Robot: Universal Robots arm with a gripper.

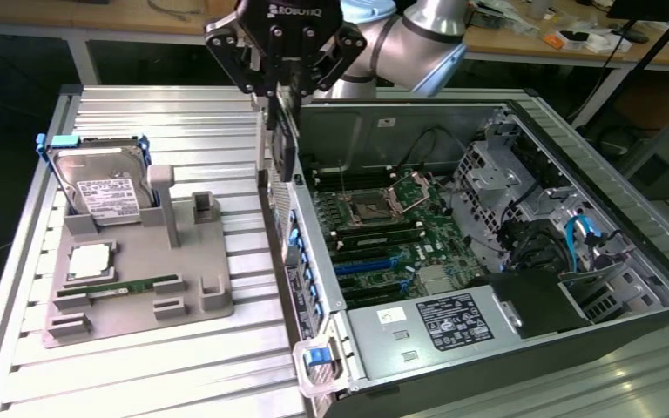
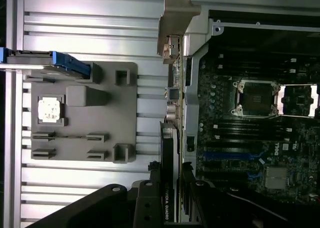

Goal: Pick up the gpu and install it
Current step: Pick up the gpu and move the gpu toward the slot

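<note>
My fingers [image 1: 279,85] are clamped on the gpu [image 1: 279,139], which hangs upright and edge-on. My grip covers its top, and its lower end blurs into the near wall of the computer case [image 1: 404,122], so I cannot tell whether they touch. Past it lies the motherboard [image 1: 381,218]. Farther off, toward the bench [image 1: 137,379] edge on the exterior view's left, a grey holder [image 1: 195,296] carries a hard drive [image 1: 102,183].

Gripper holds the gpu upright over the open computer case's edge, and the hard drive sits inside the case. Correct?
Not quite. The hard drive stands in the gray holder beside the computer case, not inside it, as the exterior view shows. The rest holds: the gripper grips the gpu upright over the case's edge.
</note>
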